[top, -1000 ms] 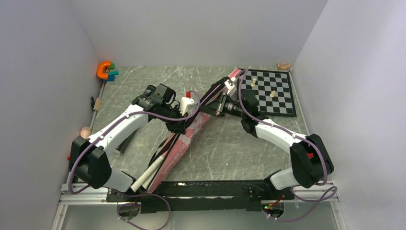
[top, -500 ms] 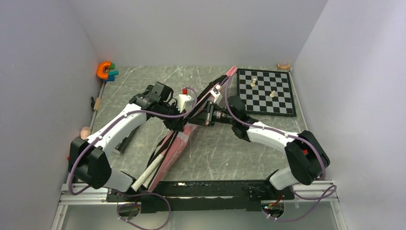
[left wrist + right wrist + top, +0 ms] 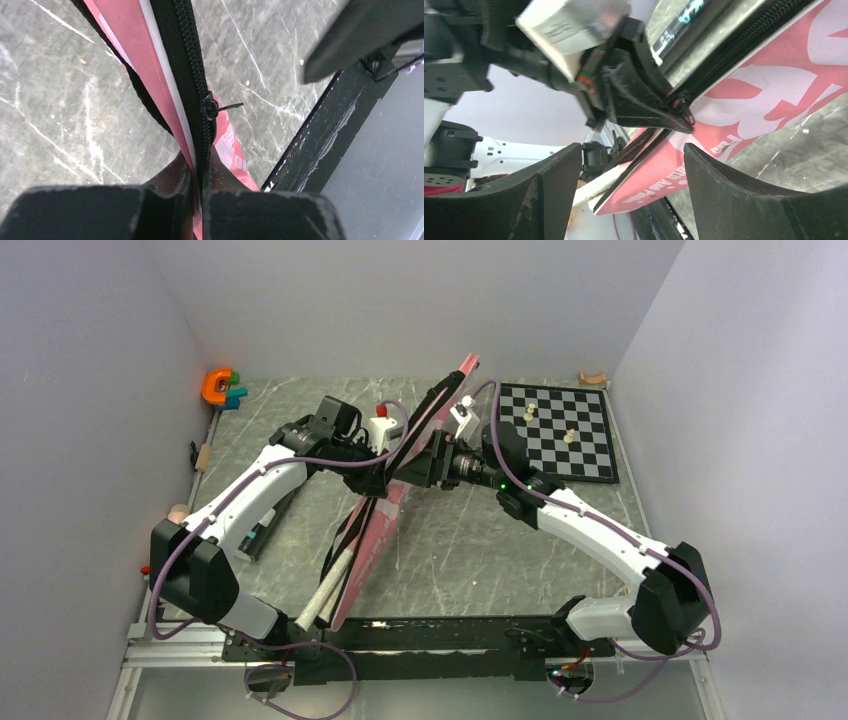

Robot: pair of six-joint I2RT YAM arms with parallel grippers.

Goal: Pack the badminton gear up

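Note:
The long pink racket bag [image 3: 372, 530] stands on edge, running diagonally from the near rail to the back of the table. White racket handles [image 3: 322, 600] stick out of its near end. My left gripper [image 3: 384, 478] is shut on the bag's black zipper edge [image 3: 187, 60], just in front of the zipper pull [image 3: 210, 107]. My right gripper [image 3: 433, 459] is open beside the bag. The bag's pink side [image 3: 774, 85] lies past its spread fingers [image 3: 734, 195], and nothing is held between them. A long dark object [image 3: 258, 537] lies partly under my left arm.
A black-and-white chessboard [image 3: 590, 455] with pale pieces sits at the back right. An orange and teal toy [image 3: 222, 387] is in the back left corner. Small wooden pieces [image 3: 179, 512] lie along the left edge. A black rail [image 3: 430, 635] borders the near side.
My right gripper has opened and let go of the bag. The bag's far end has swung left and risen, and my left gripper has shifted slightly toward the back.

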